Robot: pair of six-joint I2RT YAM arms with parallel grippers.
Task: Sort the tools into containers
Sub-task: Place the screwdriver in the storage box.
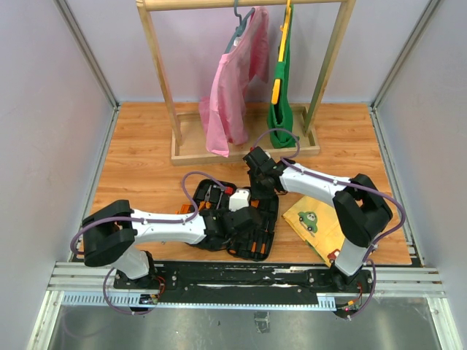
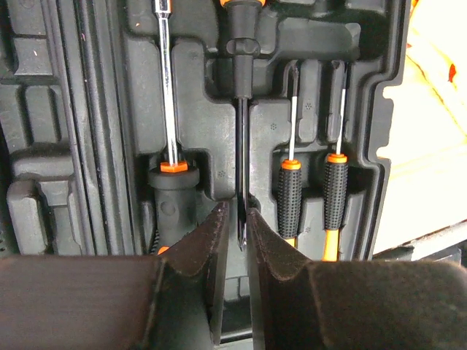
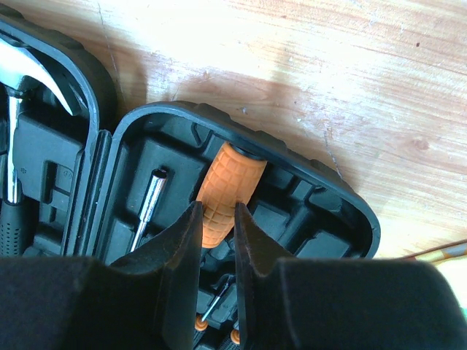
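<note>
The black tool case (image 1: 264,246) lies open on the wooden floor, between the two arms. In one half (image 2: 368,109), a long screwdriver's thin black shaft (image 2: 238,138) runs down its slot, and my left gripper (image 2: 237,216) is closing on the tip. Beside it sit a silver-shafted driver (image 2: 166,87) and two small black-handled screwdrivers (image 2: 290,193). At the case's rounded end (image 3: 350,208), my right gripper (image 3: 217,213) is shut on an orange gridded handle (image 3: 228,179), apparently of that same screwdriver. A hammer head (image 3: 29,69) rests in the other half.
A yellow picture cloth (image 1: 314,222) lies right of the case, under my right arm. A wooden clothes rack (image 1: 244,149) holding a pink garment (image 1: 233,87) and a green one (image 1: 281,109) stands behind the case. Pale walls enclose the floor.
</note>
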